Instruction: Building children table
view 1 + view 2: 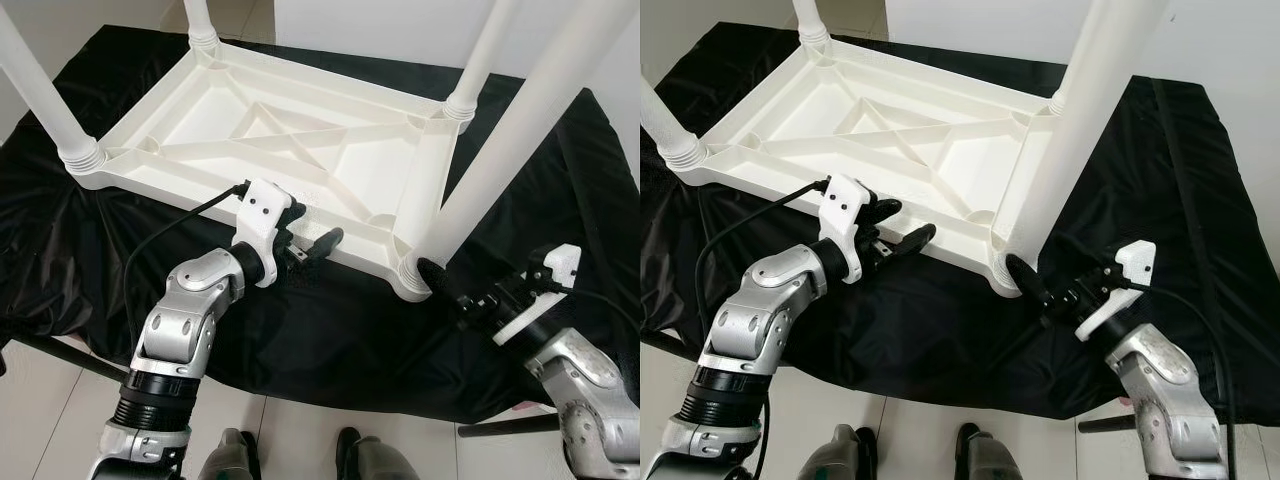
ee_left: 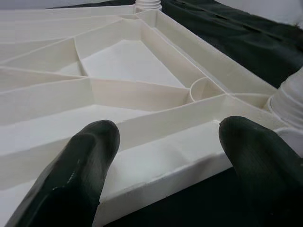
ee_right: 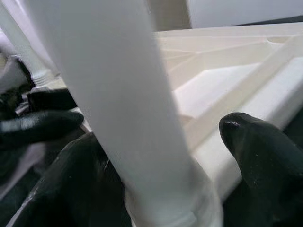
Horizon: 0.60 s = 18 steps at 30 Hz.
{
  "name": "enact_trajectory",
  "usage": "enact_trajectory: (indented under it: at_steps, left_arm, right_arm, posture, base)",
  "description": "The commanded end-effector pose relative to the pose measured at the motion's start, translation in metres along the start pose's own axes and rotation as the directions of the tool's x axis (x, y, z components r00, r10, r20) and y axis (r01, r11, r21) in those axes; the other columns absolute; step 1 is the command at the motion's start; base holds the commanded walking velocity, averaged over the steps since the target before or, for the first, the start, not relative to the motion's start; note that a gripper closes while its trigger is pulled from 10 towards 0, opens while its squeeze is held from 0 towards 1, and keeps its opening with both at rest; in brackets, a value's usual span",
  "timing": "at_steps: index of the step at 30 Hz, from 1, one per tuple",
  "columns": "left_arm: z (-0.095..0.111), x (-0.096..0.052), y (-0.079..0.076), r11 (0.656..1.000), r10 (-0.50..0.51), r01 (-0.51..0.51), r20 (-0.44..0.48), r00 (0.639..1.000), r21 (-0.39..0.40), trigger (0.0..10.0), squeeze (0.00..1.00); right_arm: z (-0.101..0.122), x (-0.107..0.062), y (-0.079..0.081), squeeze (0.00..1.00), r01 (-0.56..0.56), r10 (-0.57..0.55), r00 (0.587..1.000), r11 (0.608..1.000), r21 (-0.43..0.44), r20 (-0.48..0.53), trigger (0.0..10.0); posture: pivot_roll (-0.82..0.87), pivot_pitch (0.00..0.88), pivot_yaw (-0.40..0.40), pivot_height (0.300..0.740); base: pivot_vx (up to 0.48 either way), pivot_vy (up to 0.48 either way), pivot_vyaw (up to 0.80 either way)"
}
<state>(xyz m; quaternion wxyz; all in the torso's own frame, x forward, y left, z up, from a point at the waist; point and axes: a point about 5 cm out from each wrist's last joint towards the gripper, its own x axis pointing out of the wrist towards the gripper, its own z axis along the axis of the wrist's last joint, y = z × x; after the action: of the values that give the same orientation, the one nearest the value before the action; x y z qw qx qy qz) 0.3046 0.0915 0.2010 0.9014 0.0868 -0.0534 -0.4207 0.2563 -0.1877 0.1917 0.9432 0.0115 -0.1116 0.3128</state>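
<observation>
A white plastic children's table (image 1: 300, 140) lies upside down on a black cloth, with its four white legs standing up from the corners. My left gripper (image 1: 318, 225) is open at the table's near rim (image 2: 156, 179), one finger over the rim and one outside it, holding nothing. My right gripper (image 1: 1028, 285) is open at the base of the near right leg (image 1: 1070, 130). In the right wrist view that leg (image 3: 118, 104) stands between the two fingers (image 3: 260, 151), the other finger close against it.
The black cloth (image 1: 330, 340) covers a raised work table under the children's table, with pale floor tiles (image 1: 300, 440) in front. My feet (image 1: 350, 455) stand at its near edge. A black rod (image 1: 505, 428) lies at the lower right. White walls rise behind.
</observation>
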Motion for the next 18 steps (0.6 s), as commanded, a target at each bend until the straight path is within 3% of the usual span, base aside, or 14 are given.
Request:
enact_trajectory:
  at_steps: [1, 7, 11, 13, 18]
  left_arm:
    - [-0.006, 0.000, -0.003, 1.000, 0.008, -0.008, -0.012, 1.000, 0.006, 10.0, 0.00]
    - [-0.002, 0.005, -0.009, 0.999, -0.001, 0.000, -0.022, 1.000, -0.055, 10.0, 0.00]
    - [0.002, 0.008, -0.023, 0.995, -0.027, 0.027, -0.004, 1.000, -0.099, 10.0, 0.00]
    - [0.005, 0.006, -0.028, 0.995, -0.041, 0.043, 0.020, 0.999, -0.086, 10.0, 0.00]
    - [0.005, 0.004, -0.041, 0.992, -0.081, 0.084, 0.040, 0.996, -0.094, 10.0, 0.00]
  right_arm:
    - [-0.005, 0.001, 0.000, 0.00, 0.004, -0.004, 1.000, 1.000, -0.011, -0.021, 10.0]
    - [-0.004, 0.007, -0.002, 0.00, 0.020, -0.021, 1.000, 0.998, -0.053, -0.019, 10.0]
    - [-0.010, 0.014, -0.005, 0.00, 0.084, -0.089, 0.995, 0.991, -0.105, -0.043, 10.0]
    - [-0.010, 0.017, -0.008, 0.00, 0.098, -0.105, 0.993, 0.987, -0.129, -0.047, 10.0]
    - [-0.012, 0.022, -0.010, 0.00, 0.043, -0.052, 0.997, 0.987, -0.152, -0.054, 10.0]
  posture:
    - [0.00, 0.176, -0.028, 0.740]
    - [-0.01, 0.169, -0.023, 0.740]
    - [0.00, 0.155, -0.037, 0.740]
    - [0.01, 0.150, -0.041, 0.740]
    - [0.01, 0.137, -0.052, 0.740]
  base:
    - [0.000, 0.000, 0.00]
    - [0.000, 0.000, 0.00]
    - [0.000, 0.000, 0.00]
    - [0.000, 0.000, 0.00]
    - [0.000, 0.000, 0.00]
